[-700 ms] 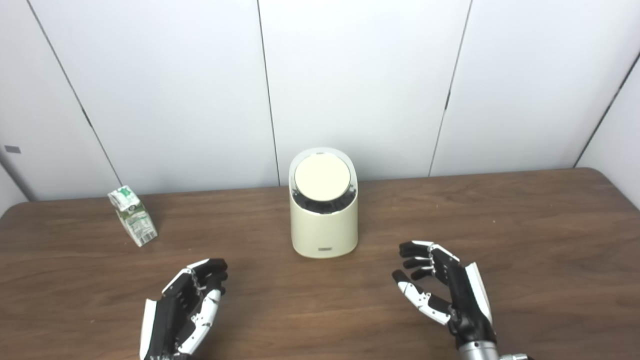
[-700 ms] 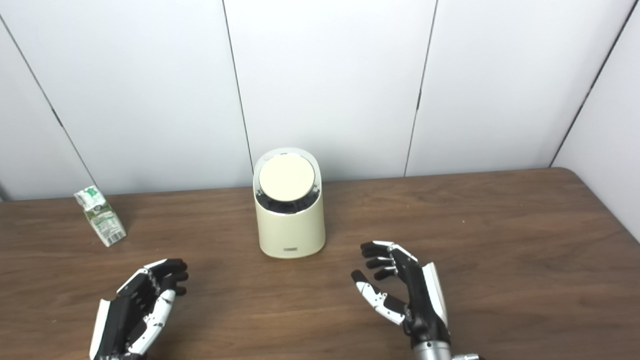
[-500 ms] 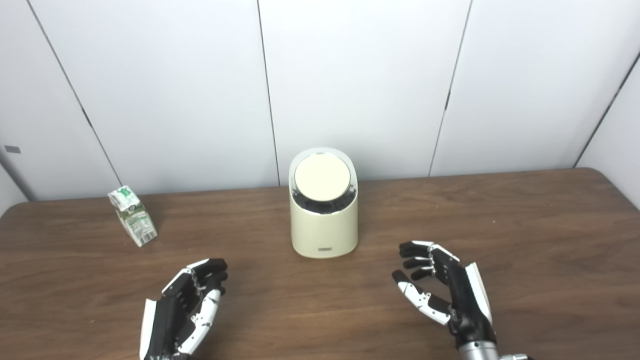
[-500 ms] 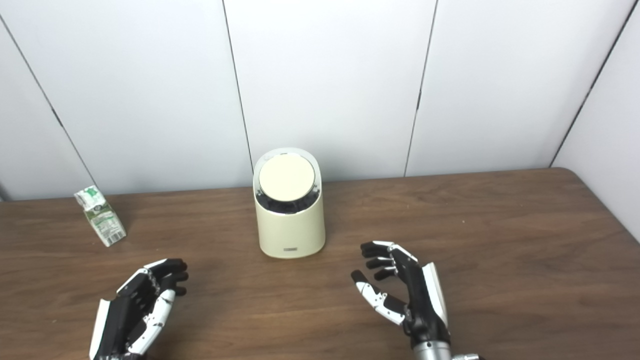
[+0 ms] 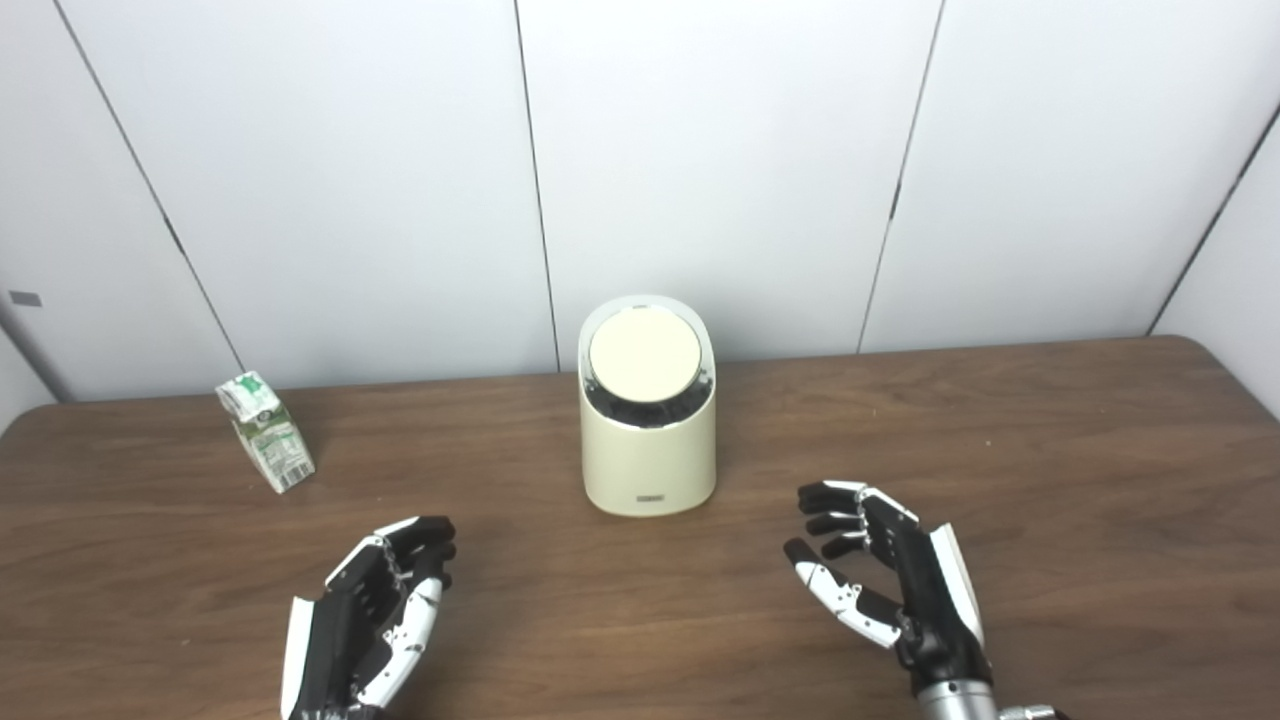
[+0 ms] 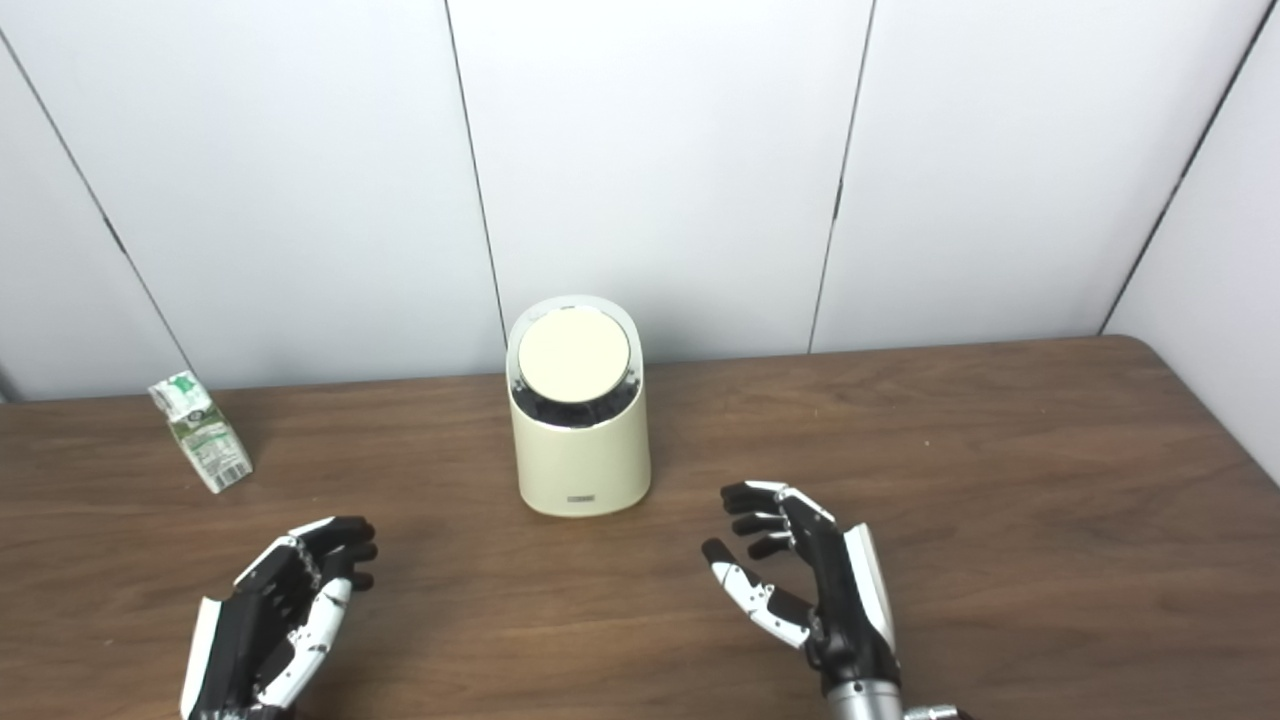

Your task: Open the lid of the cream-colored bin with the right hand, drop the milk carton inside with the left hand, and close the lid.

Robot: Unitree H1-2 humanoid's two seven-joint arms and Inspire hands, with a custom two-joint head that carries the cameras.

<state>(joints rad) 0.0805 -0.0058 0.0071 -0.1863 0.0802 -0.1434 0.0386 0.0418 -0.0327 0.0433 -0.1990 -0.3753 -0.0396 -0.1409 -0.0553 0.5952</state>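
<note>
At the bottom of the frame both hands hover empty with fingers apart: the left hand (image 5: pixel 365 615) at lower left, the right hand (image 5: pixel 890 585) at lower right. The bin (image 5: pixel 647 410) stands upright at centre, up-left of the right hand, lid (image 5: pixel 645 354) closed. The milk carton (image 5: pixel 266 431), tilted, lies farther up-left, nearer the left hand.

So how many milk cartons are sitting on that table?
1. The milk carton stands tilted at the far left of the table, left of the cream-colored bin. Nothing shows inside the closed bin, so any there would be hidden.
</note>
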